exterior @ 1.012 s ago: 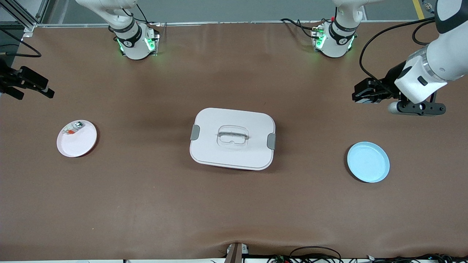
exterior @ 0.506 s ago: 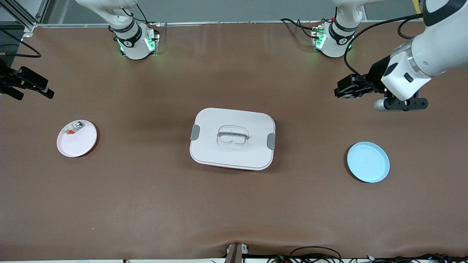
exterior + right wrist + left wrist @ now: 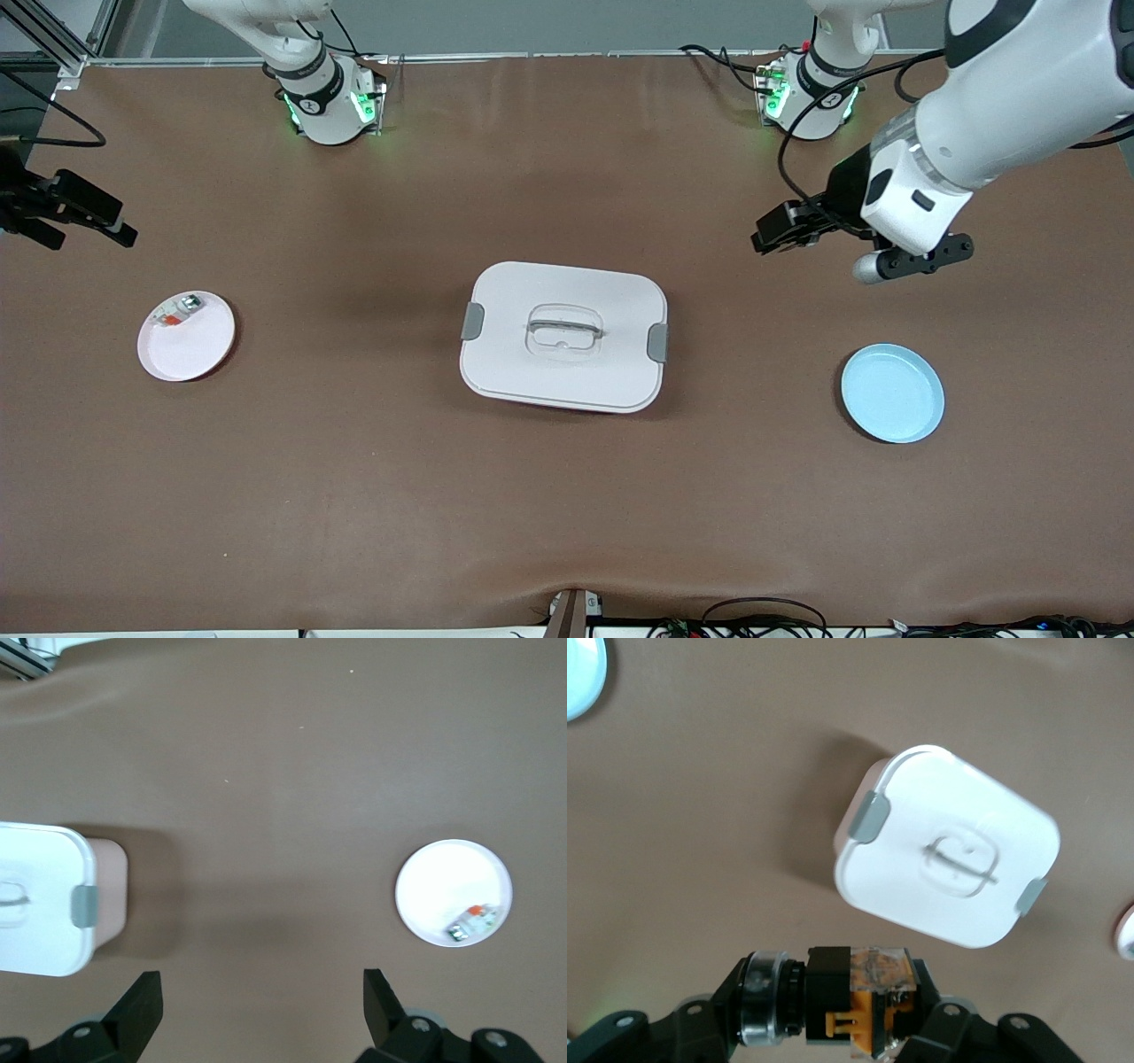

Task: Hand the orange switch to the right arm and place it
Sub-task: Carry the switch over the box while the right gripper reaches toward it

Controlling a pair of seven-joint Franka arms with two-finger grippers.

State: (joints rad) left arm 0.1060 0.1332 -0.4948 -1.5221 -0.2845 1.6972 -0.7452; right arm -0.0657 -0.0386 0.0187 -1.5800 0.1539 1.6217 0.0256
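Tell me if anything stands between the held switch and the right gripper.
The switch is in the left gripper, up over bare table; the right gripper waits open. Only the closed box sits between, low on the table.

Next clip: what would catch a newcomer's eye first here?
The white lidded box at the table's middle stands out most. The left gripper, up over bare table at the left arm's end, is shut on the orange switch. The right gripper waits open at the right arm's end, with a pink plate nearer the camera carrying a small silvery part.
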